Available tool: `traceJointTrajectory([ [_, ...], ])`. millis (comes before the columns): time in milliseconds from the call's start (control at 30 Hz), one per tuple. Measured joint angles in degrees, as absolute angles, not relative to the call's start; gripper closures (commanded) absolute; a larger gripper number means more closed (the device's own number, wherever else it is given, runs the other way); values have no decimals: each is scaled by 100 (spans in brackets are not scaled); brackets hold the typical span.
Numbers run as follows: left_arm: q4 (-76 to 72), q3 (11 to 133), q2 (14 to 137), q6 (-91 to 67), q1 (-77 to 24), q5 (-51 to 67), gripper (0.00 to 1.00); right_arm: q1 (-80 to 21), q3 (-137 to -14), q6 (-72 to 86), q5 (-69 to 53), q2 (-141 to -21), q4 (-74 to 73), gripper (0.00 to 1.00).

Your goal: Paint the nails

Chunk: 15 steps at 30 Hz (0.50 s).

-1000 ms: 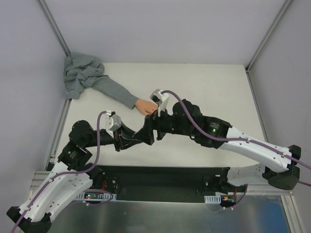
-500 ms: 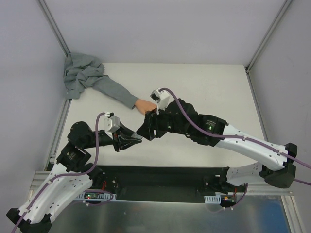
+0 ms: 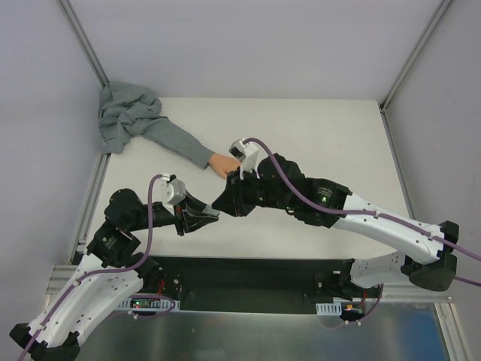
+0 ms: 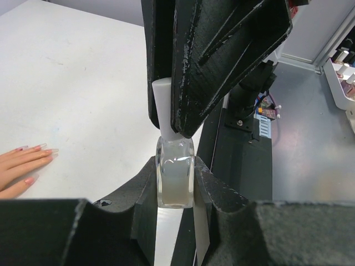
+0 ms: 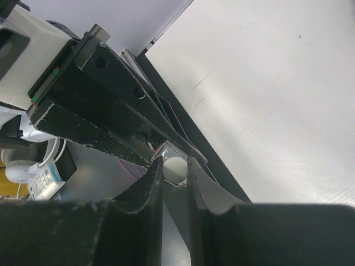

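Hidden near the small clear-grey bottle [image 4: 175,180]
You lose part of its white tapered cap [image 4: 160,100] behind the right gripper [image 4: 171,126]; left of the bottle, the peach-pink fake hand [image 4: 19,166] is cut off by the view's edge.

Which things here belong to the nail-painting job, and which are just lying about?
Job: nails, hand, bottle, cap.
Lying about: bunched sleeve, rack of small bottles beyond the table edge.
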<state>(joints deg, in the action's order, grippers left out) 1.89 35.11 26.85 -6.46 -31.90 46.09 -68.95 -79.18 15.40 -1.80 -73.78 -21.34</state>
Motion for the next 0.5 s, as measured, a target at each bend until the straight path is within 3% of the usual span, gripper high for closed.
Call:
traceJointTrajectory([
  [500, 226, 3511, 2687, -655, -3190, 4595, 100, -6921, -7913, 1433, 217, -7153, -2141, 99],
])
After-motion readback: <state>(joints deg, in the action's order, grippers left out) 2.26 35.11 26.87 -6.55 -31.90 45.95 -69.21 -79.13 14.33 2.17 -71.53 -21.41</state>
